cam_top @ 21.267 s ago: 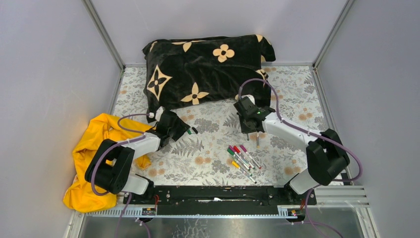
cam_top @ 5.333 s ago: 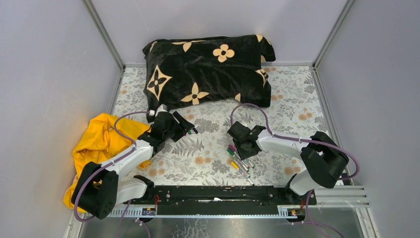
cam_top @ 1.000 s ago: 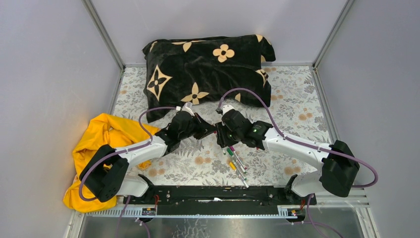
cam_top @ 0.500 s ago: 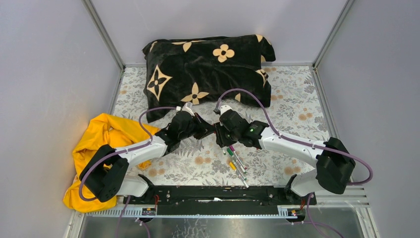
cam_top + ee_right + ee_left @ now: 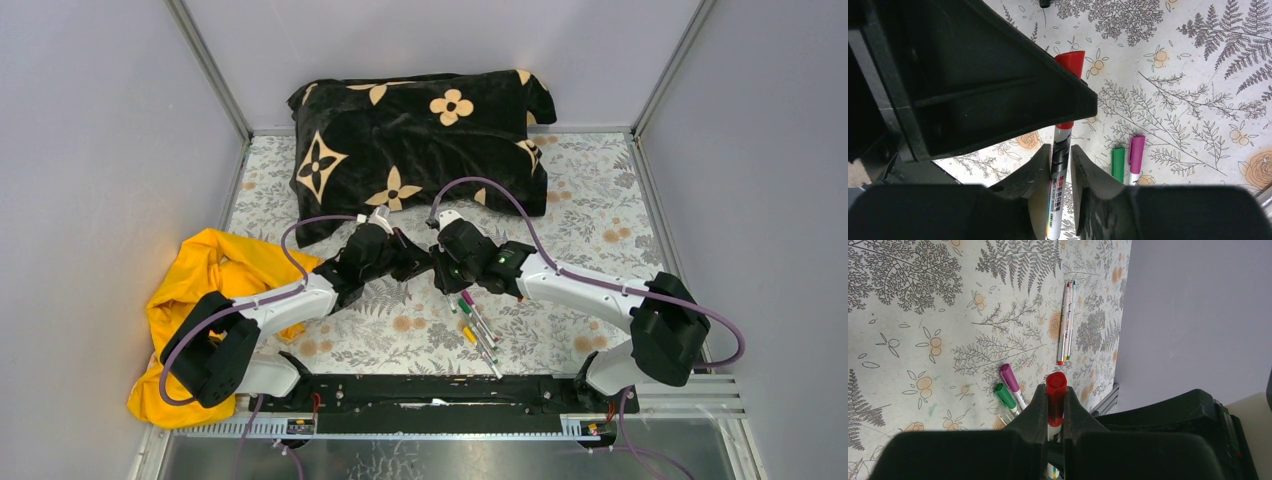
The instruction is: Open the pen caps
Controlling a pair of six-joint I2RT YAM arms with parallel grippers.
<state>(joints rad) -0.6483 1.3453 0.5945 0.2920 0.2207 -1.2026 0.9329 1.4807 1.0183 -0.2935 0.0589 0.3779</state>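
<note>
My left gripper (image 5: 420, 262) (image 5: 1054, 388) is shut on the red pen cap (image 5: 1056, 380) (image 5: 1071, 60) and holds that pen above the floral table. My right gripper (image 5: 443, 272) (image 5: 1060, 147) meets it tip to tip. Its jaws straddle the pen's white barrel (image 5: 1060, 150) just below the cap, very close on both sides; whether they press on it does not show. On the table below lie a green-capped pen (image 5: 1118, 162) (image 5: 1005, 396) and a magenta-capped pen (image 5: 1136, 150) (image 5: 1009, 376), with a yellow-capped one (image 5: 470, 334) beside them.
Two thin pens (image 5: 1065, 322) lie side by side farther along the table under the right arm. A black flowered pillow (image 5: 420, 135) fills the back. A yellow cloth (image 5: 215, 270) is heaped at the left, beside the left arm. Grey walls stand on three sides.
The right gripper's jaws are closing around the red pen's barrel, and the right arm has edged left toward the left gripper. The left gripper has risen and moved right, holding the cap.
</note>
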